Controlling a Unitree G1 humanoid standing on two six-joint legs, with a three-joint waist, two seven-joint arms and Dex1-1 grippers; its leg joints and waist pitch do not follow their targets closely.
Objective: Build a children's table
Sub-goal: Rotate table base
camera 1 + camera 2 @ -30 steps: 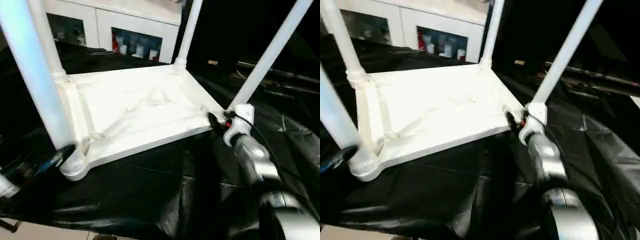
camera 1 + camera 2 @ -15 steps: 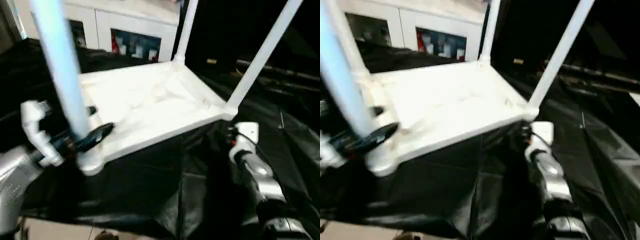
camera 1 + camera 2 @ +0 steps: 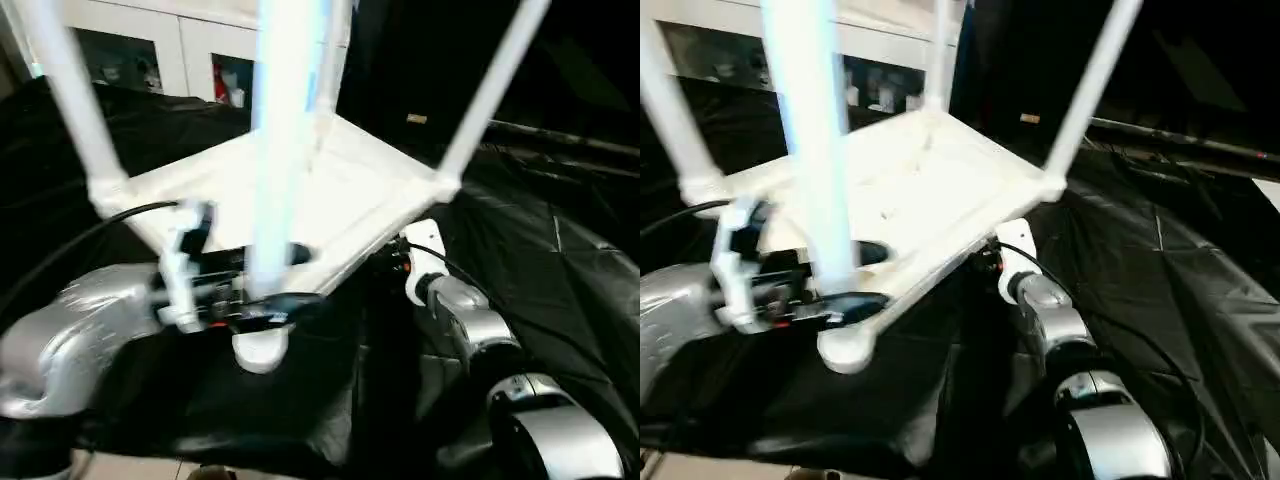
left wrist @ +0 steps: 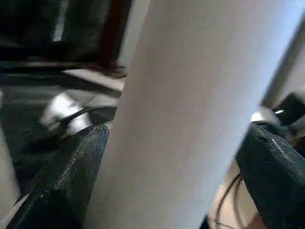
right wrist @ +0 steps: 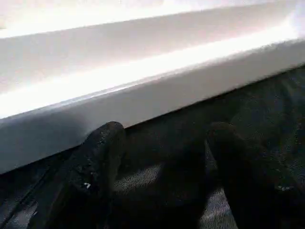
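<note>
The table (image 3: 330, 190) lies upside down on a bench draped in black sheet (image 3: 560, 250), its top flat on the sheet, turned so that one corner points towards me. All four legs stand up out of the corner sockets, so the build itself looks done; what remains is likely turning it over.

The near leg (image 3: 285, 150) is the piece the next move turns on. Its long axis runs roughly upright, leaning slightly, and it rises straight through the left gripper (image 3: 845, 285), which sits low on the tube just above the round socket (image 3: 260, 348). In the left wrist view the tube passes between the two black fingers (image 4: 62, 181), one on each side. The jaws are spread wide around the leg; whether the pads actually press on it I cannot tell.

The right gripper (image 5: 162, 176) lies beside the table's right-hand edge (image 5: 152, 90), near the corner with the right leg (image 3: 480, 100). Its fingers are apart and point at the rim from outside, over the sheet, with nothing between them.

The left arm is the nearer one to a leg; the right is placed to prop or lift the rim.
</note>
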